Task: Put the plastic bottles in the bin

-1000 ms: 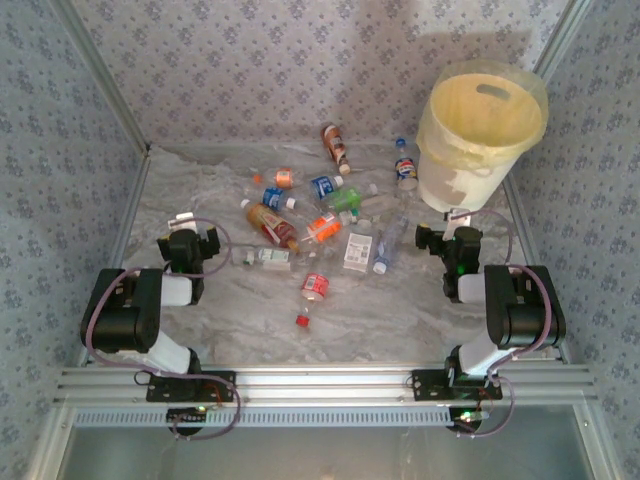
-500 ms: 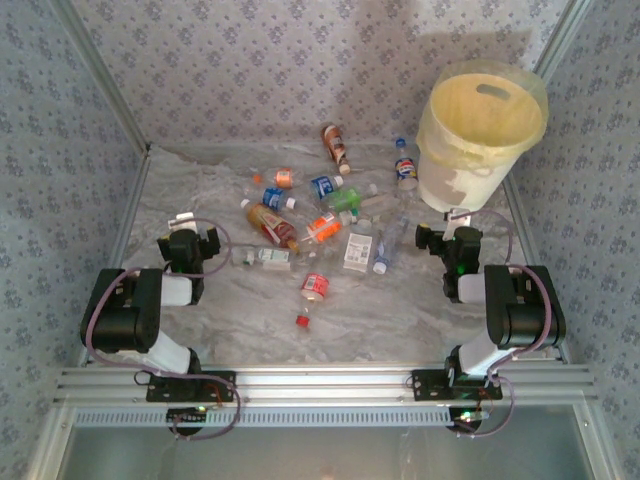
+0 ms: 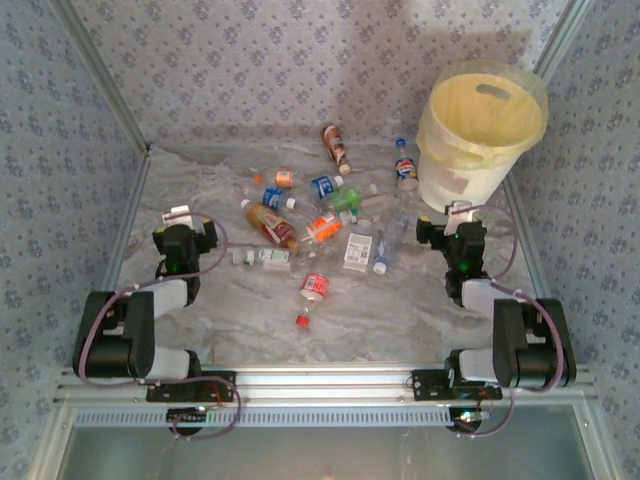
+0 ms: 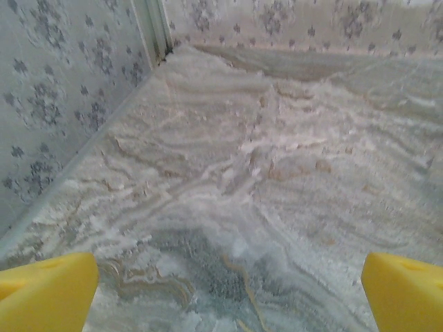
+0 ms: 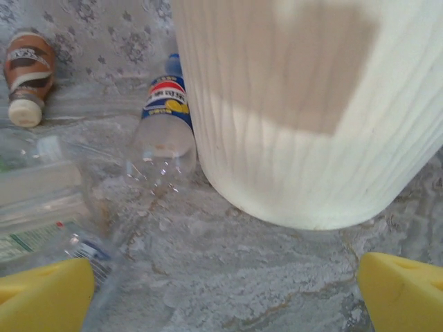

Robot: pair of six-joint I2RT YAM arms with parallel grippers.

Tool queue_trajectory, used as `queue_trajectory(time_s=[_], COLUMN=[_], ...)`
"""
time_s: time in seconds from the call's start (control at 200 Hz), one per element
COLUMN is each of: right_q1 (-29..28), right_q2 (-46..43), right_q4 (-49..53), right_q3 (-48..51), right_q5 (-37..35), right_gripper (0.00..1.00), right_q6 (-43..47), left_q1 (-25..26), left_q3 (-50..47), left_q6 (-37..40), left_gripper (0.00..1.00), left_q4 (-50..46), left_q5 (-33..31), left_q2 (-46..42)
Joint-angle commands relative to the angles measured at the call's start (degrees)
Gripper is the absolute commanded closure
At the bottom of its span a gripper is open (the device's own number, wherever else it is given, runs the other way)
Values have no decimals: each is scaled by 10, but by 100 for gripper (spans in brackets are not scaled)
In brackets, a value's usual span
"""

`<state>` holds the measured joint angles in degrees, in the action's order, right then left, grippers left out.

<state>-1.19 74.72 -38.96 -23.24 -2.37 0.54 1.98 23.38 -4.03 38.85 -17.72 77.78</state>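
Two arms sit bolted at the near edge of the marbled counter [image 3: 400, 310], each claw spread wide and pinching nothing. The left claw [image 3: 181, 214] hangs over bare counter on the left side, its yellow fingertips [image 4: 45, 290] far apart in the wrist view. The right claw [image 3: 457, 212] hovers near the foot of the bin [image 3: 470, 175], likewise parted. Between the arms, a loose red cap [image 3: 301, 321] lies closest, with a red-labelled bottle [image 3: 314, 286] on its side just beyond. Farther back, the plastic bottles [image 3: 275, 226] lie scattered across the middle of the counter, all outside the bin. A blue-labelled bottle [image 5: 165, 104] lies just beside the bin's wall, and a brown bottle [image 3: 335, 145] lies near the back wall. The pale yellow bin stands upright in the far right corner.
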Motion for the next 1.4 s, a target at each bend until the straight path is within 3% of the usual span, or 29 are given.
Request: queue_trajectory(time_s=[0.0,0.155,0.295,0.39,0.56,0.71,0.884,1.034,1.239,1.394], right_q1=[-18,-49,-83,-96,-116,-144,-170,-191,-218,-221], right_q2=[-39,-70,-76,-67,-26,25,78,135,215,245], right_q4=[99,208,281,305,395,423,431,448,541,555], right_q3=[-41,-96,-125,-129,-159,-173,-208,-244,-321,-335], right_q5=[-20,6,4,11,-30,-76,-92,-114,-169,-183], right_gripper=[0,0,0,0,0,0,0,7,10,14], right_q6=[-7,-73,-164,-210,-327,-357,-391,-426,-441,-455], left_q1=[6,17,55,84,86,86,85,85,80,76], left_q3=[31,64,109,105,93,85,98,99,117,132], left_q6=[-19,-103,-188,-237,-330,-321,-332,-342,-334,-343], left_gripper=[2,2,2,2,2,2,2,2,2,2], left_q4=[-85,-203,-343,-380,-426,-388,-392,-389,-412,-429], left_q5=[-32,-57,-41,-19,26,98,83,83,94,99], left_q2=[-38,-101,-147,-177,-212,-212,-201,-191,-177,-152])
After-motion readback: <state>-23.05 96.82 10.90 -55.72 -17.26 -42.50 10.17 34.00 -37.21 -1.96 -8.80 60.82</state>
